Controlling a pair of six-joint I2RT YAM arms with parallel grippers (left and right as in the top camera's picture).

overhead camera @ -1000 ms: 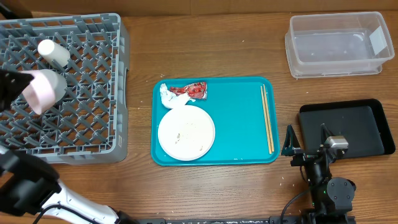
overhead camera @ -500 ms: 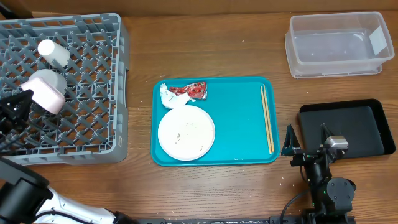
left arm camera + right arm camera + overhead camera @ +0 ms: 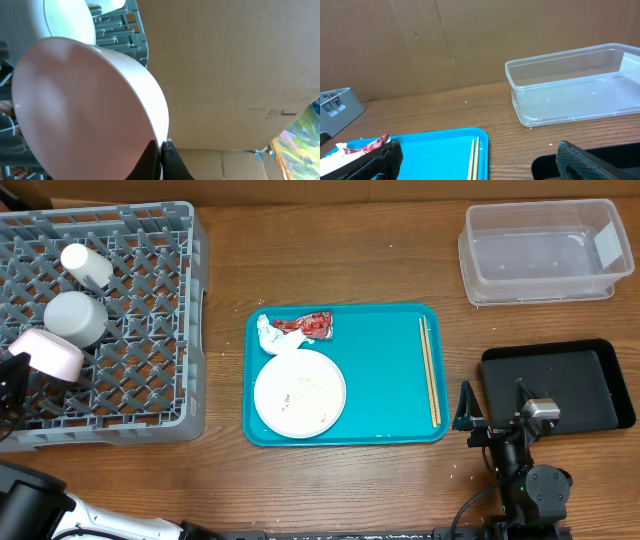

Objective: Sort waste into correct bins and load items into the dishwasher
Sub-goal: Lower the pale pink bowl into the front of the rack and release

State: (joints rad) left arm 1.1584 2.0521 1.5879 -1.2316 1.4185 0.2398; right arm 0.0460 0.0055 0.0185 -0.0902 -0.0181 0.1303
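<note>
noting positions from the overhead view, clock directions taken from table centre.

left gripper (image 3: 161, 150): jaws pinched tight on the rim of a pink bowl (image 3: 90, 110). the bowl is tilted on its side over the rack (image 3: 150, 240), at the rack's 8 o'clock edge. the rack itself fills the table's 9 to 10 o'clock. cannot tell whether the bowl touches the lattice.

other bowl (image 3: 75, 318): upside down in the rack, just at 1 o'clock of the held one. cup (image 3: 85, 265): in the rack at 12 o'clock of that other bowl, tilted.

right gripper (image 3: 492, 412): jaws spread wide, nothing between them. it sits at the table's 4 o'clock, between the teal tray (image 3: 385, 340) and the black tray (image 3: 555, 385).

teal tray, at centre, carries:
- plate (image 3: 299, 392) at the tray's 7 o'clock, flat. small specks show on its face, too small to name.
- tissue (image 3: 268, 333) at the tray's 10 o'clock corner, against the plate's 11 o'clock rim.
- wrapper (image 3: 312, 326) just at 3 o'clock of the tissue, touching it.
- chopsticks (image 3: 430, 370) side by side along the tray's 3 o'clock edge, running 12 to 6.

tub (image 3: 545, 250): upright at the table's 1 o'clock. the black tray lies at its 6 o'clock, well apart.
</note>
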